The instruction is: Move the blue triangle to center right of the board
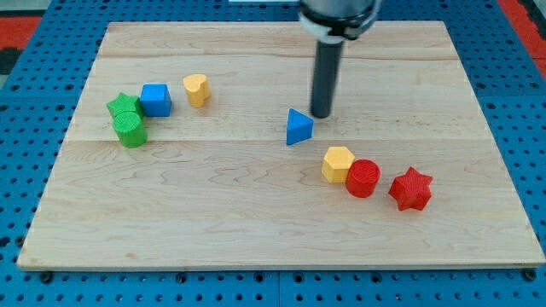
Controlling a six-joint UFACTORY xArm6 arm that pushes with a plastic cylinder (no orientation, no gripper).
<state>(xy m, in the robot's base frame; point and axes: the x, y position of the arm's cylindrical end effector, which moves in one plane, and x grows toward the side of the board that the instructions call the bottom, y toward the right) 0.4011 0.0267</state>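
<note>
The blue triangle sits near the middle of the wooden board, just beside my tip, a little toward the view's left and bottom of it; whether they touch I cannot tell. I have no jaws to spread or press together, only the straight dark rod ending in the tip, and it pinches nothing. The triangle's apex points toward the view's right; its long axis cannot be made out.

Below my tip and toward the view's right, a row of three blocks runs close together: a yellow hexagon, a red cylinder touching it, and a red star just beyond. Well apart from my tip, toward the view's left, stand a yellow heart, a blue cube, a green star and a green cylinder, the two green ones touching.
</note>
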